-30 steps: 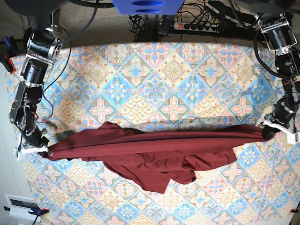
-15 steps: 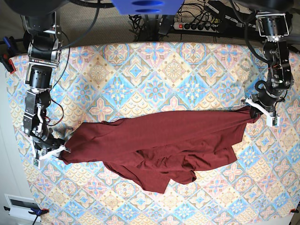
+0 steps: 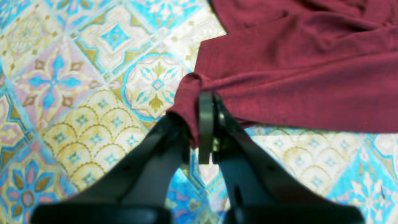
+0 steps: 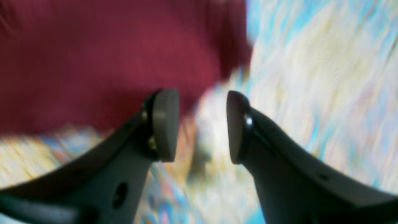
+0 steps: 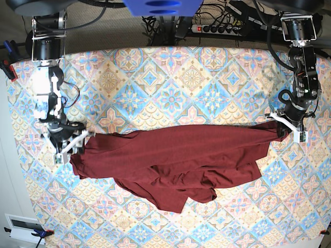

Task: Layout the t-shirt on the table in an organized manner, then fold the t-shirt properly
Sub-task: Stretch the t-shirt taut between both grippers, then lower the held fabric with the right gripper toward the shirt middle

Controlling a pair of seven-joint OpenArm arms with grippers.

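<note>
T-shirt [image 5: 176,165]: lies crumpled across the middle of the desk [image 5: 170,77], stretched sideways.
Left gripper [image 3: 203,124]: clamped on the shirt's edge.
Right gripper [image 4: 202,124]: jaws apart, empty, beside the shirt's other end.

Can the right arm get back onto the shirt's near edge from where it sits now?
Probably yes. The right gripper is open with nothing between its pads, and the t-shirt edge lies just beside it on the table, nothing in between.
</note>
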